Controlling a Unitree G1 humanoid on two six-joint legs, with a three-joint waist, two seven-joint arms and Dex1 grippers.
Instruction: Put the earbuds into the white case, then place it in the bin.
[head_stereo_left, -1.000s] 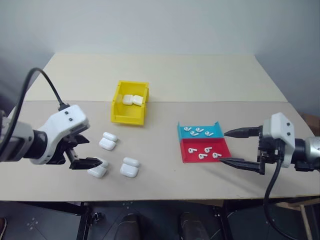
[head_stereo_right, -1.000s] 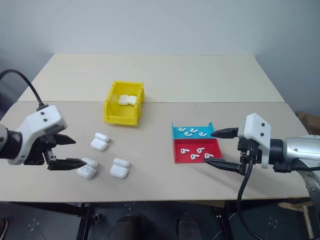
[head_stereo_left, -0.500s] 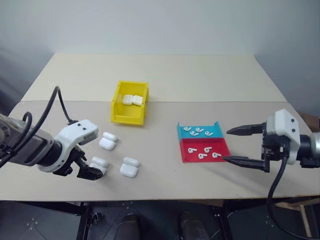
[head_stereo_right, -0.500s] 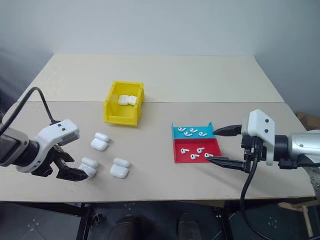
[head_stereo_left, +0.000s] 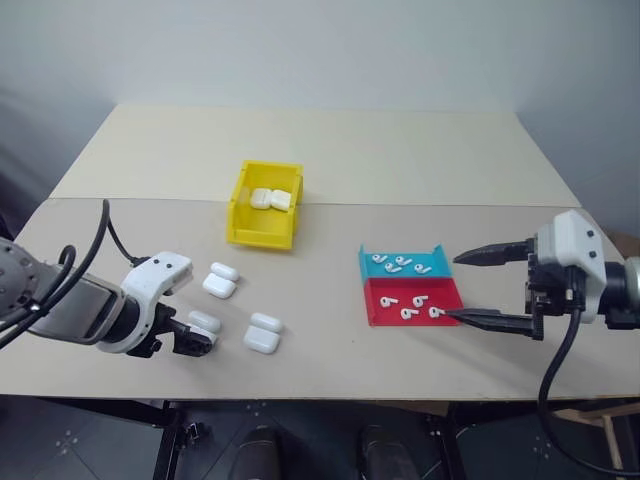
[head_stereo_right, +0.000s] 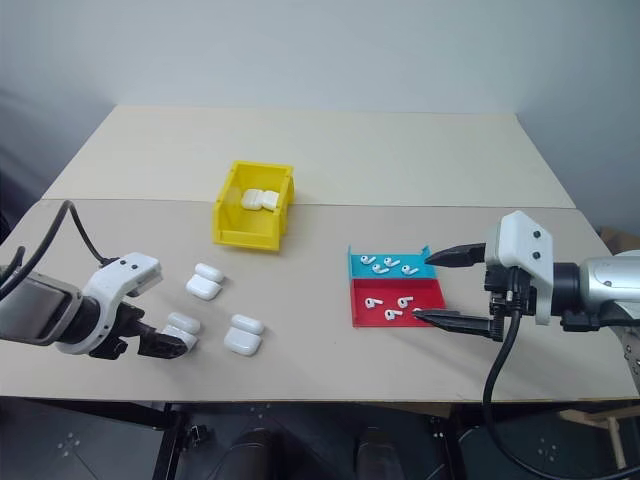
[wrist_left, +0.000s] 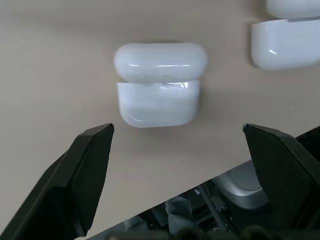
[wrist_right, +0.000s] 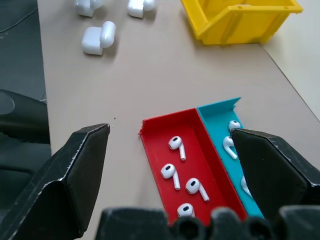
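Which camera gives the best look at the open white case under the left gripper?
The left wrist view: the white case lies centred between the open fingers, lid flipped back. In both eye views it is small and partly hidden behind the left gripper. The right wrist view shows cases far off.

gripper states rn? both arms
Left gripper: open, empty, over an open white case.
Right gripper: open, empty, beside the red tray.

bin (head_stereo_left: 262, 215) behind three cases (head_stereo_left: 263, 334), trays (head_stereo_left: 410, 298) with earbuds (head_stereo_left: 408, 300) right
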